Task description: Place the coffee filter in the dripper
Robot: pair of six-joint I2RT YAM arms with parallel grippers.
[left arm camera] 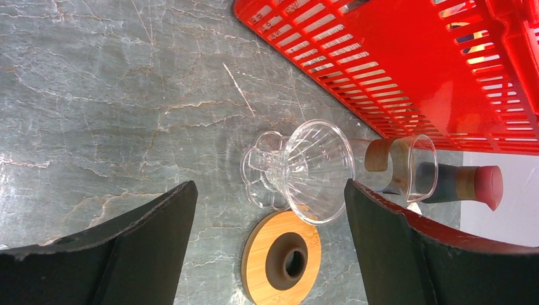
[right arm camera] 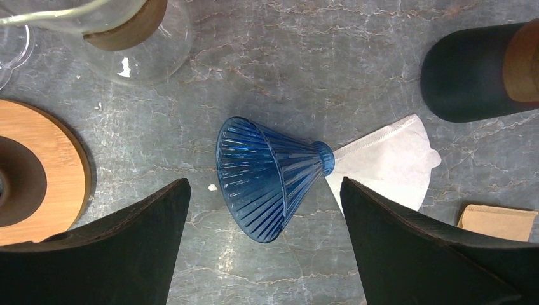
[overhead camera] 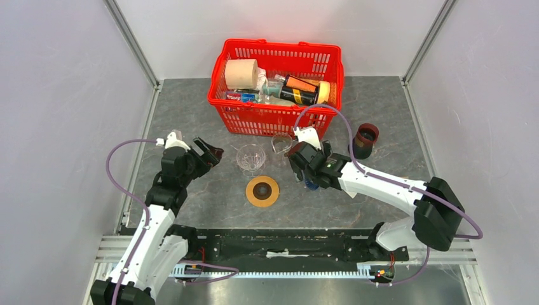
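Note:
A white paper coffee filter (right arm camera: 389,164) lies flat on the table, its tip touching the narrow end of a blue ribbed dripper (right arm camera: 270,176) that lies on its side. My right gripper (right arm camera: 265,184) hangs open above the blue dripper, one finger on each side, touching nothing. From above, the right arm (overhead camera: 302,171) hides most of the filter and only a white corner and a blue sliver (overhead camera: 310,185) show. A clear glass dripper (left arm camera: 311,168) stands upright near the table's middle (overhead camera: 251,159). My left gripper (left arm camera: 269,190) is open and empty, to its left (overhead camera: 213,154).
A wooden ring with a dark centre (overhead camera: 262,190) lies in front of the glass dripper. A glass carafe (overhead camera: 281,143) and a dark cup (overhead camera: 365,140) stand near the red basket (overhead camera: 277,117) of assorted items. A brown paper piece (right arm camera: 496,222) lies beside the filter.

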